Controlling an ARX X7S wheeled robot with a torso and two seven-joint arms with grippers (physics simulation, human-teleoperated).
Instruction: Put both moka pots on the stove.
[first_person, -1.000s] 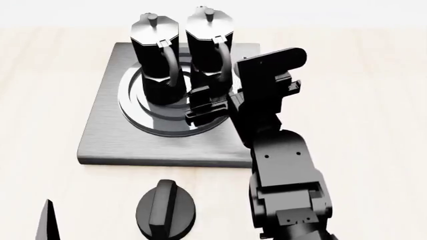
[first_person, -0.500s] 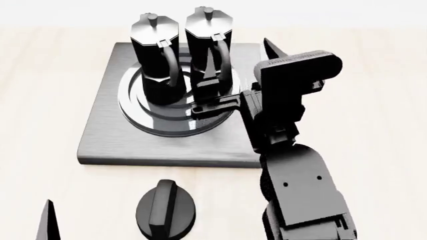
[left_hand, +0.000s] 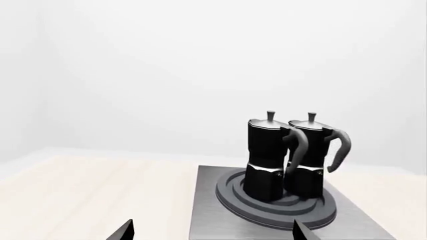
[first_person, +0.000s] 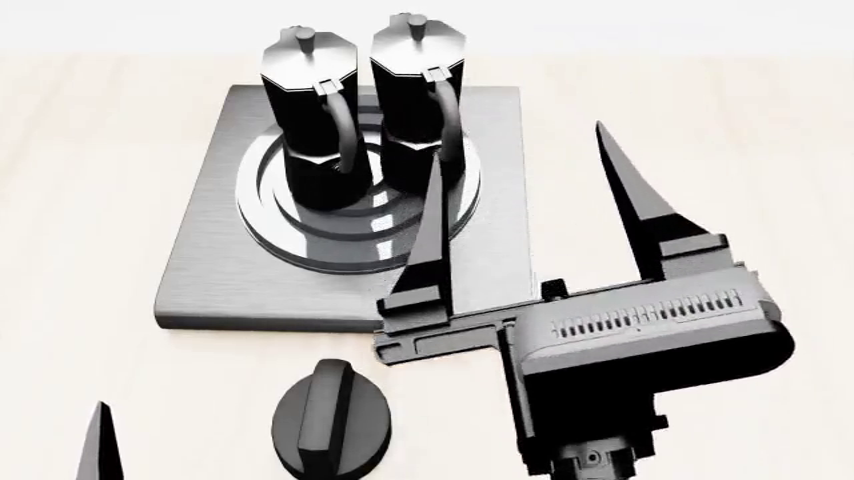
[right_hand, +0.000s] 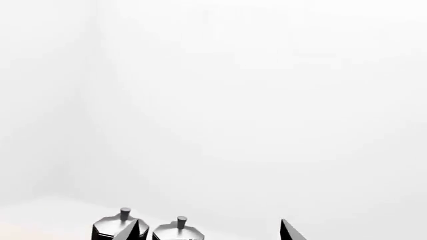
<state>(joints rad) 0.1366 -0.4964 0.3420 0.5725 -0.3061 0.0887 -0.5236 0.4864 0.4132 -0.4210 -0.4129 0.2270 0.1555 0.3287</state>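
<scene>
With both moka pots (first_person: 360, 100) upright on the stove (first_person: 214, 260), they stand ahead of the right gripper (first_person: 534, 190); its fingers are spread, empty. Left gripper (left_hand: 210, 231) looks spread too; task looks finished.

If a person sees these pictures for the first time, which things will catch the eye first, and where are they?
First come the two moka pots, standing upright side by side on the ring burner of the grey stove at the far middle of the table. Next is the right gripper in the near right foreground, open and empty, its long black fingers pointing toward the stove. A black round knob lies on the table just in front of the stove.
</scene>
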